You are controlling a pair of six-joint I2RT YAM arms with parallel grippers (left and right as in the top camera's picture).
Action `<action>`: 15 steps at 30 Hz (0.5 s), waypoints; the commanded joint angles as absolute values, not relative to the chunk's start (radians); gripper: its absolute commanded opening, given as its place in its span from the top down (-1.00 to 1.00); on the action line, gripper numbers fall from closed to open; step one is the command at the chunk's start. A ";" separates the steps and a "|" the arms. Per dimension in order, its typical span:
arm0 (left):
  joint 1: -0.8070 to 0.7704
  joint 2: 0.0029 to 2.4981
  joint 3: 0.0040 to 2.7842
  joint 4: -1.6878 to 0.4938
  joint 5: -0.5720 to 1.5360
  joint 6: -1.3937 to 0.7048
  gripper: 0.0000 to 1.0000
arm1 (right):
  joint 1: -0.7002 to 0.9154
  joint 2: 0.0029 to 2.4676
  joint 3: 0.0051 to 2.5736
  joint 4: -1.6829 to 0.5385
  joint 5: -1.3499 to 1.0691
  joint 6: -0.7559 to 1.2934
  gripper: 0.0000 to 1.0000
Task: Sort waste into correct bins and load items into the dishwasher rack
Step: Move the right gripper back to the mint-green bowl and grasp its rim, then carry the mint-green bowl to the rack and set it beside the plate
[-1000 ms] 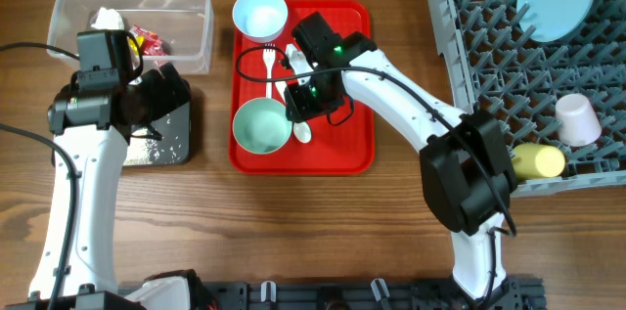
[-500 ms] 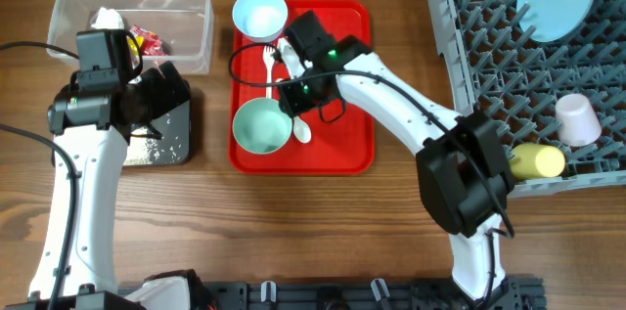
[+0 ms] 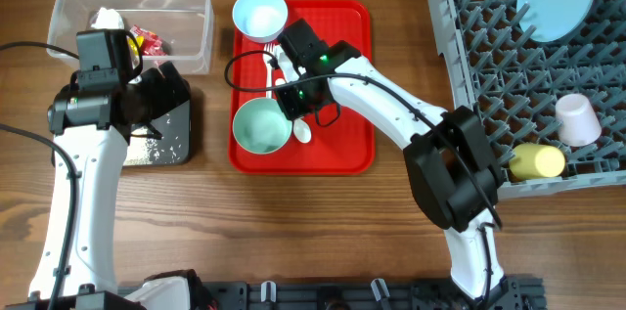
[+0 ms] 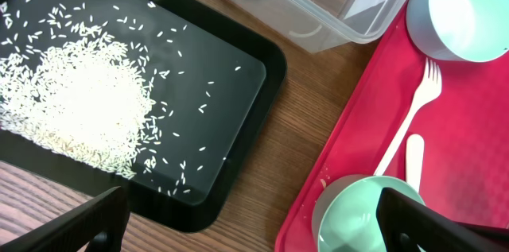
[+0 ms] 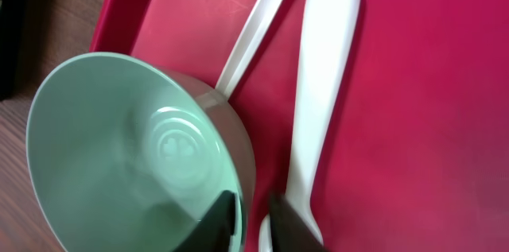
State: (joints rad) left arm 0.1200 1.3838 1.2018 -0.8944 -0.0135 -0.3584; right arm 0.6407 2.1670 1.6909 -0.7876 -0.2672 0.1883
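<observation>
Pinching the rim of the mint-green bowl [image 5: 135, 149] on the red tray [image 5: 413, 125], the right gripper [image 5: 253, 204] has its jaws almost together. My worry: the spoon [image 5: 318, 85] lies just beside, so its head may get nipped, or the rim slips on lifting. On the left gripper [image 4: 254, 224] the jaws stand wide apart.

My overhead camera looks straight down on the whole tabletop [image 3: 293, 232], from the clear tub [image 3: 176, 17] at left to the grey rack [image 3: 489, 56] at right. The left wrist camera looks down from a middling height on the black tray [image 4: 246, 85] and the edge of the red tray [image 4: 469, 164]. The right wrist camera sits very close over a pale bowl [image 5: 119, 149] and the spoon [image 5: 318, 85]. That bowl shows in all three.
</observation>
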 commanded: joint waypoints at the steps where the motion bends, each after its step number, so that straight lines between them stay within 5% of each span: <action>1: 0.124 1.392 1.210 -0.896 -0.013 -0.375 -1.00 | 0.640 2.186 1.694 -0.784 -0.254 0.190 0.91; 8: 0.124 1.392 1.210 -0.907 -0.013 -0.374 -1.00 | 0.636 2.164 1.705 -0.789 -0.177 0.212 0.91; 15: 0.124 1.392 1.210 -0.911 -0.013 -0.374 -1.00 | 0.569 1.954 1.774 -0.889 0.149 0.212 0.91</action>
